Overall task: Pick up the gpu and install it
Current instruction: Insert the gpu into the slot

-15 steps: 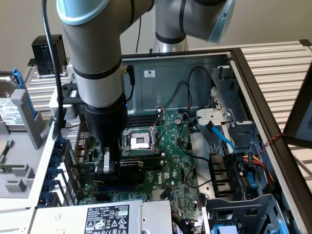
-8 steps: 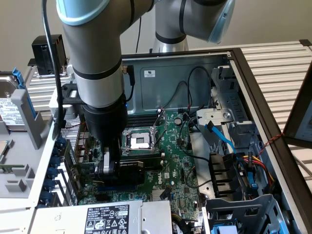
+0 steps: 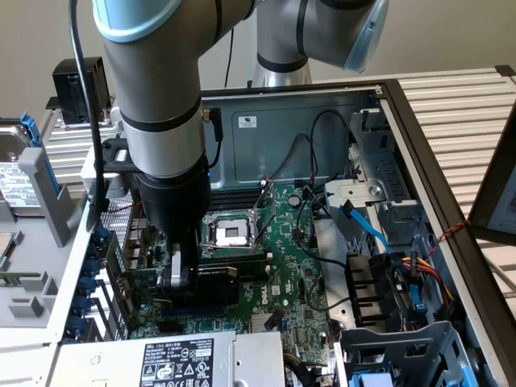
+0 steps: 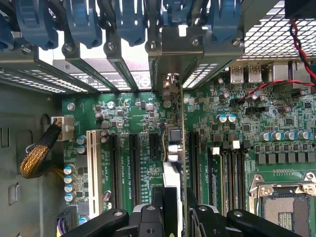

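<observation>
My gripper [image 3: 182, 276] reaches down into an open computer case and is shut on the gpu [image 3: 232, 269], a short card with a black shroud held on edge just over the green motherboard [image 3: 284, 270]. In the wrist view the gpu [image 4: 174, 148] shows edge-on as a thin strip between my two black fingers [image 4: 160, 205], with my gripper [image 4: 178, 203] at its near end. Its far end points at the rear slot openings of the case. It lies in line with the black expansion slots [image 4: 134, 158]. Whether its edge sits in a slot, I cannot tell.
The CPU socket [image 3: 230, 234] sits just beyond the card. Blue slot latches [image 4: 84, 24] line the rear wall. Loose cables [image 3: 379, 234] and a drive cage [image 3: 387, 347] fill the exterior view's right. The power supply [image 3: 185, 359] is at the front. A braided cable [image 4: 39, 153] lies beside the slots.
</observation>
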Robot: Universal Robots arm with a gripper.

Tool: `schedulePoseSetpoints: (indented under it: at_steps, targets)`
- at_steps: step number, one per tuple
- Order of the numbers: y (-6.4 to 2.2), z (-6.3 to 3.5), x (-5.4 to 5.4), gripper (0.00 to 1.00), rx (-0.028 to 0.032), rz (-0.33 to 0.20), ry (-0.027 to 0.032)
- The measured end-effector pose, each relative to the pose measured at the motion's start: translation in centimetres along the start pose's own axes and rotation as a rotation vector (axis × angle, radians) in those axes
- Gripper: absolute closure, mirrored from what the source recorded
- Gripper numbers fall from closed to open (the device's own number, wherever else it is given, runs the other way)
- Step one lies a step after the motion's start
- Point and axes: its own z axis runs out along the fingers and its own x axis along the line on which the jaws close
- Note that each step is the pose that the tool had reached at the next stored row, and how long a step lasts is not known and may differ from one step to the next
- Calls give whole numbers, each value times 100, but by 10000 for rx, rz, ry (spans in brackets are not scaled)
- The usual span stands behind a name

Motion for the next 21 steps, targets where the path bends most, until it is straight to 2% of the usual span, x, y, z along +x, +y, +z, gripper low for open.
schedulePoseSetpoints:
  at_steps: [21]
  targets:
    - [8,9,1,72,0,-1,1]
